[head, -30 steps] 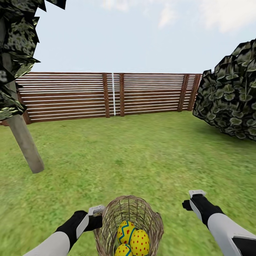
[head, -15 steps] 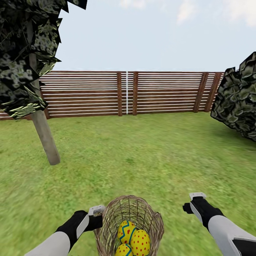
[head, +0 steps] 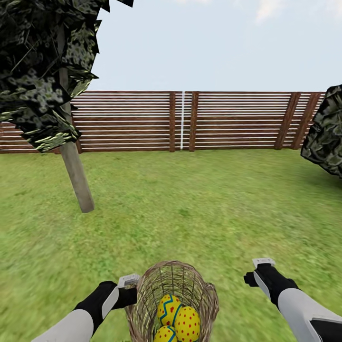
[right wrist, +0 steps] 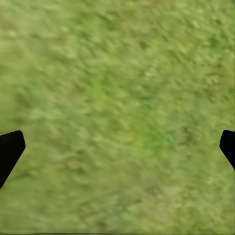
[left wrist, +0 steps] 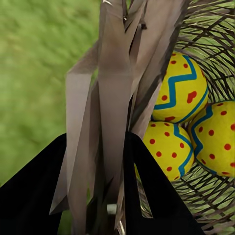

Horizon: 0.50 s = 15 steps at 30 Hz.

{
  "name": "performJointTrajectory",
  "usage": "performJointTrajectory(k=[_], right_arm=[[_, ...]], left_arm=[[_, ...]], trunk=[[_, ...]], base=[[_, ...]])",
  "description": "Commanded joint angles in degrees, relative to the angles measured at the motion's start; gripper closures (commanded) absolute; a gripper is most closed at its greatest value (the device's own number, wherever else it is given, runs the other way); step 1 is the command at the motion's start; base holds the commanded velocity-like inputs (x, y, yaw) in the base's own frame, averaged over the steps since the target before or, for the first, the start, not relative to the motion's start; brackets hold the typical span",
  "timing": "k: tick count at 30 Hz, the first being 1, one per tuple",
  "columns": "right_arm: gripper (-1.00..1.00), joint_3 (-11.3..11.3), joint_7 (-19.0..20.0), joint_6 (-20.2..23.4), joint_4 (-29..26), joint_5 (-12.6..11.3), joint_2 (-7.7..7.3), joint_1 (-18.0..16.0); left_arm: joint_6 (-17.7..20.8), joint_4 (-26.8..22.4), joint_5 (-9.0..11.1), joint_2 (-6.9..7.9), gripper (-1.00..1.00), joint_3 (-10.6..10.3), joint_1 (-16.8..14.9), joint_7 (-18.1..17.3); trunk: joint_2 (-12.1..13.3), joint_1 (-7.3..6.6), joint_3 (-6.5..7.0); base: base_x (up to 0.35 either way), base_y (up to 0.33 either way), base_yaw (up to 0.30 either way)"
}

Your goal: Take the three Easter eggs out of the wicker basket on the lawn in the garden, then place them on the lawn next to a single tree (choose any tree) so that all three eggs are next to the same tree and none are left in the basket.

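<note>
I have the small round brown woven wicker basket [head: 172,299] hanging low in the middle of my head view, carried by my left gripper [head: 129,285], whose two dark fingers are pinched on the basket's rim. From the left wrist camera I see those black fingers [left wrist: 147,196] pressed on either side of the flat grey-brown strips of the basket wall [left wrist: 115,112]. Inside lie the three yellow Easter eggs with red dots and blue zigzag bands [head: 176,320], bunched together and touching; the same three eggs [left wrist: 183,88] crowd against the woven side in the wrist camera.

My right gripper [head: 259,270] hangs free, well apart from the basket, with its jaws spread wide; the right wrist camera shows one black fingertip [right wrist: 10,149] at each side edge over blurred green grass [right wrist: 117,112].

Ahead spreads the mottled green lawn [head: 190,204]. The tree with the leaning grey-brown trunk [head: 76,166] stands ahead to my left, its dark pale-blotched foliage above. A brown fence of horizontal wooden slats [head: 228,121] closes the garden behind, and a dark leafy mass [head: 327,128] pokes in at the far right.
</note>
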Motion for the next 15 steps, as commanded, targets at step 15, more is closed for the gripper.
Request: performJointTrajectory(k=[15], right_arm=[[-1.0, -0.45, 0.2, 0.23, 0.32, 3.02, 0.04, 0.45]], left_arm=[[0.35, -0.11, 0.65, 0.02, 1.0, 0.58, -0.03, -0.06]], trunk=[[-0.03, -0.01, -1.13]], base=[[0.0, 0.0, 0.214]])
